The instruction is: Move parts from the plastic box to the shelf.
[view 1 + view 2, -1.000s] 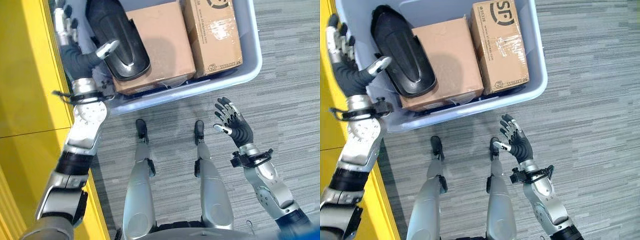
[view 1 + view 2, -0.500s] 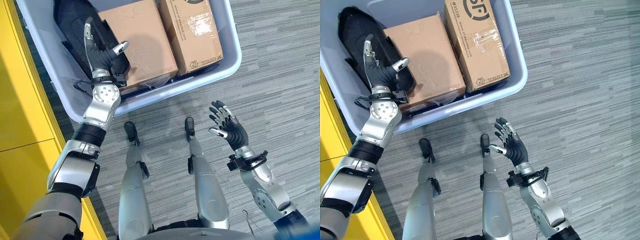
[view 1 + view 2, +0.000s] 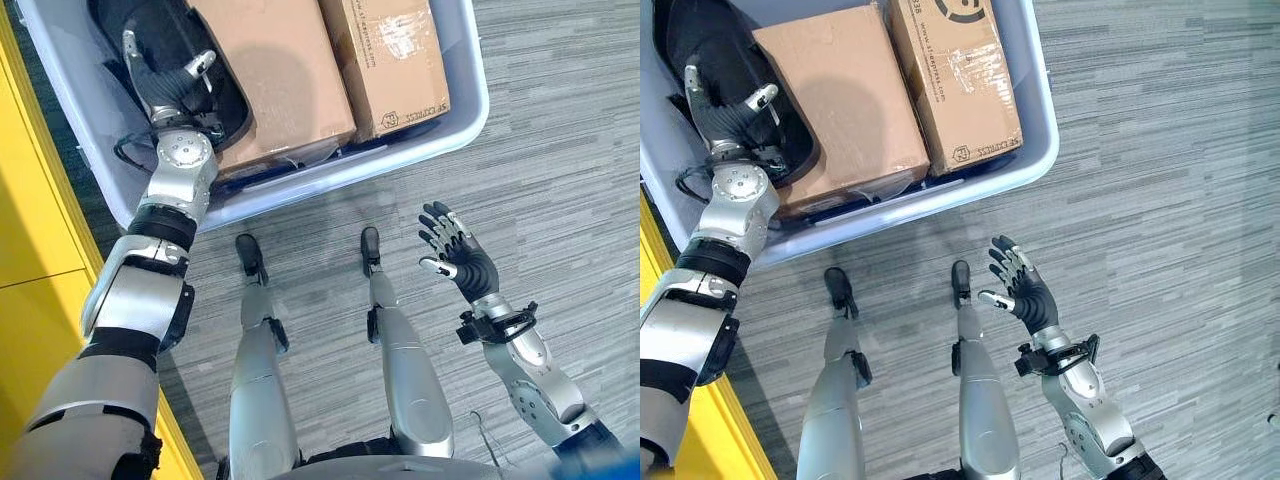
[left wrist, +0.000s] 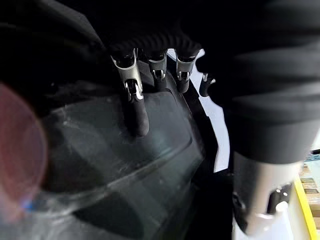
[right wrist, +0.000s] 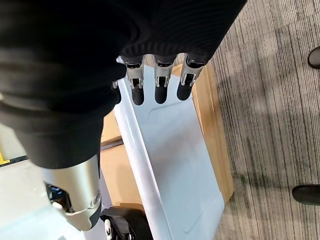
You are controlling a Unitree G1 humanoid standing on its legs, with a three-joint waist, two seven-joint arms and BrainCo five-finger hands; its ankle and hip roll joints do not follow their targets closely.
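A large black moulded part [image 3: 170, 20] lies at the left end of the pale plastic box [image 3: 470, 110], beside two cardboard boxes [image 3: 285, 70] [image 3: 385, 55]. My left hand [image 3: 152, 88] reaches into the box and rests on the black part. It is open, with the thumb spread; in the left wrist view its straight fingers [image 4: 137, 117] touch the glossy black surface [image 4: 125, 170]. My right hand [image 3: 462, 258] hovers open over the floor in front of the box, palm up and holding nothing.
The yellow shelf [image 3: 30, 230] runs along the left, close to the box's left wall. Grey striped carpet [image 3: 560, 150] lies around the box. The right wrist view looks along the box's pale wall [image 5: 165, 165] with a cardboard box [image 5: 215, 135] inside.
My left hand swung from the box's left edge by the shelf into the box and onto the black part. The camera shifted a little. The right hand stayed put.
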